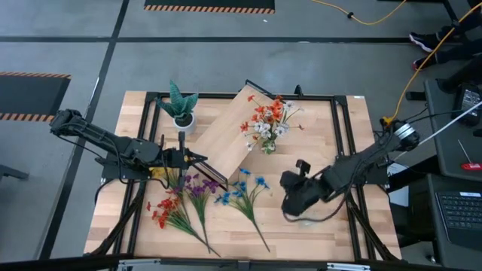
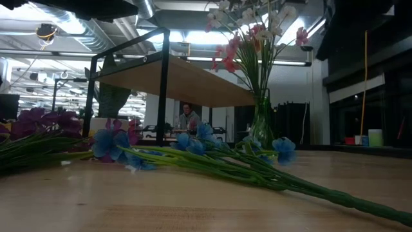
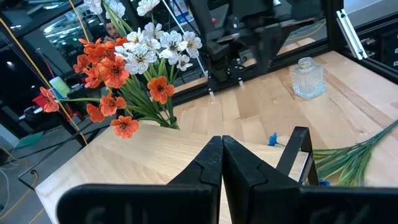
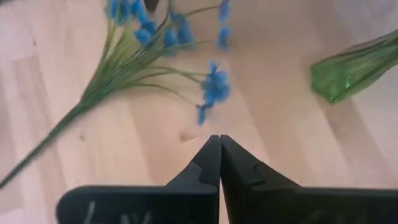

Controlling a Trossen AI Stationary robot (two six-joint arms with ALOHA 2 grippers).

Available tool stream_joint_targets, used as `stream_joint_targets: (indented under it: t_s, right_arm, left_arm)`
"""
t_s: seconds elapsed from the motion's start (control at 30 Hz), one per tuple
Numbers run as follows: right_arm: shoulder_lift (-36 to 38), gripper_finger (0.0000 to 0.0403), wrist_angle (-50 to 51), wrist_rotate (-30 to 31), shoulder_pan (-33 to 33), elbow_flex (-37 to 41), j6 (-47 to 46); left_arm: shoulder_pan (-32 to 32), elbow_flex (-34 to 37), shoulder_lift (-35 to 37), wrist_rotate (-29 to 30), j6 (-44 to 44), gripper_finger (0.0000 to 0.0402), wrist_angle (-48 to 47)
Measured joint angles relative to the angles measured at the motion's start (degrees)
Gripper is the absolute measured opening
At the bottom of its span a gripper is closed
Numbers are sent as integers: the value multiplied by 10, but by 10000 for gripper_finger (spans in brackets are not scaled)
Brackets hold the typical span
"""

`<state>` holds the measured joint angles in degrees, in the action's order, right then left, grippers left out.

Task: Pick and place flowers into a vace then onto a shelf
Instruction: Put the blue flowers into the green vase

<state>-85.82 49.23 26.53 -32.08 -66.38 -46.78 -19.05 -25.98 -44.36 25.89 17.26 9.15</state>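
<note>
Empty-handed between sprigs, vase partly filled.
The right gripper [image 4: 220,138] hovers pinched closed, holding nothing, near the blue flowers [image 1: 245,192] toward the tabletop's front edge; next it must open over a stem and carry it to the green vase [image 1: 269,145] beside the shelf [image 1: 226,132].

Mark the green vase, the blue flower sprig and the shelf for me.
green vase [image 4: 351,68]: right wrist view, on its glass body.
blue flower sprig [image 1: 242,190]: high view, on its blossoms.
shelf [image 1: 226,132]: high view, on bare board.
</note>
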Motion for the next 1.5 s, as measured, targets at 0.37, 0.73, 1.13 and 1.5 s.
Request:
stream_joint_targets:
  t_s: [0.37, 0.73, 1.13, 1.5]
  right_arm:
    - [-151, 2, 111, -5, -74, -188, -116]
    - [-252, 4, 133, -7, -108, -301, -213]
    - [-317, 2, 147, -32, -109, -396, -250]
    - [-391, 2, 241, -29, -109, -497, -248]
  left_arm:
    - [0, 0, 0, 0, 0, 4, 0]
    - [0, 0, 0, 0, -3, 4, -3]
    - [0, 0, 1, -76, -35, 3, -38]
    - [-30, 18, 124, -91, -54, 3, -123]
